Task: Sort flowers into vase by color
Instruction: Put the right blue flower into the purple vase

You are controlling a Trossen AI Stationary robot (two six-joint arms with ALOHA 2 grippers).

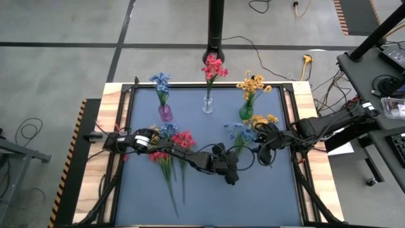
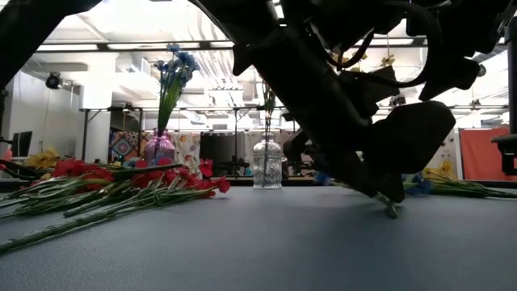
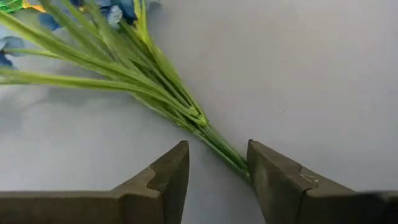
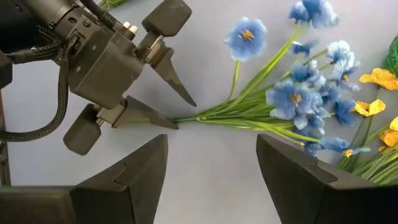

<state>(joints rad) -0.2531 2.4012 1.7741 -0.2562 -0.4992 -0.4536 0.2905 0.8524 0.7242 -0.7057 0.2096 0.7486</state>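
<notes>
A blue sprig (image 1: 239, 133) lies flat on the blue-grey mat, its blossoms toward the far right and its green stems (image 3: 155, 87) running toward the near side. My left gripper (image 3: 217, 180) is open and low over the mat at the centre (image 1: 231, 166), one finger on either side of the sprig's stem end. It also shows in the right wrist view (image 4: 165, 99). My right gripper (image 4: 211, 168) is open and empty just right of it (image 1: 266, 149), above the blue blossoms (image 4: 311, 93). A pile of red sprigs (image 1: 174, 142) lies to the left. My left gripper is open around the blue sprig's cut stem end (image 3: 239, 163). The stem end lies against the inner side of one finger (image 3: 261, 177), and the other finger stands apart from it. The fingers slant down toward the mat, roughly along the stem. The sprig lies on the mat.
Three vases stand in a row at the back: a pink one with blue flowers (image 1: 165, 113), a clear one with red flowers (image 1: 208, 104), a green one with yellow flowers (image 1: 246, 112). Loose yellow sprigs (image 1: 262, 119) lie by the green vase. The near mat is bare but for the red sprigs' stems.
</notes>
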